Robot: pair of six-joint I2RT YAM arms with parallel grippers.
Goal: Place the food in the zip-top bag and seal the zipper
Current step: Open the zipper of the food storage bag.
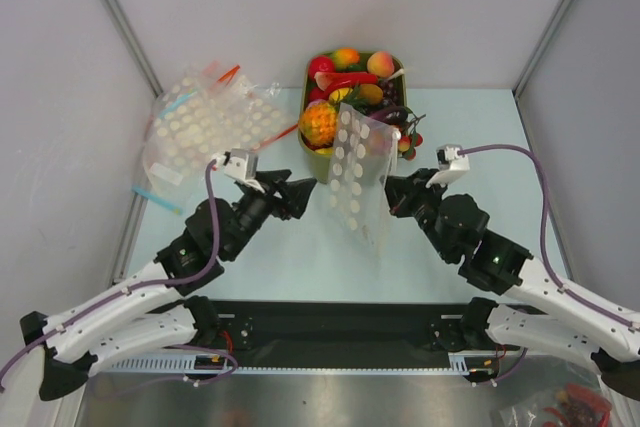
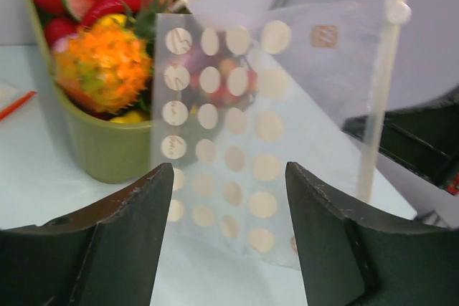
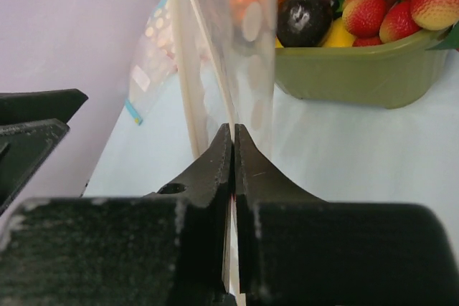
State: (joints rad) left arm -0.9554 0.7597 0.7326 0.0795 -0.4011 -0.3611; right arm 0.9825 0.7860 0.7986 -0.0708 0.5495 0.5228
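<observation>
Your zip-top bag (image 1: 355, 182) hangs upright over the bench (image 1: 290, 247), just in front of the green bin (image 2: 107, 152) with the food (image 1: 345, 72) piled in it; your right pincer (image 3: 233, 130) is clamped tight on the bag's edge; your left pincer (image 2: 229, 170) is spread wide just beside it, gripping nothing; a heap of dotted bags (image 1: 205, 122) sits off left.

Right gripper (image 1: 392, 194): I pinch the zip-top bag (image 1: 355, 182) upright, before the green tub (image 1: 305, 82) of food (image 1: 350, 72). Left gripper (image 1: 305, 192): just beside the bag's other edge.
</observation>
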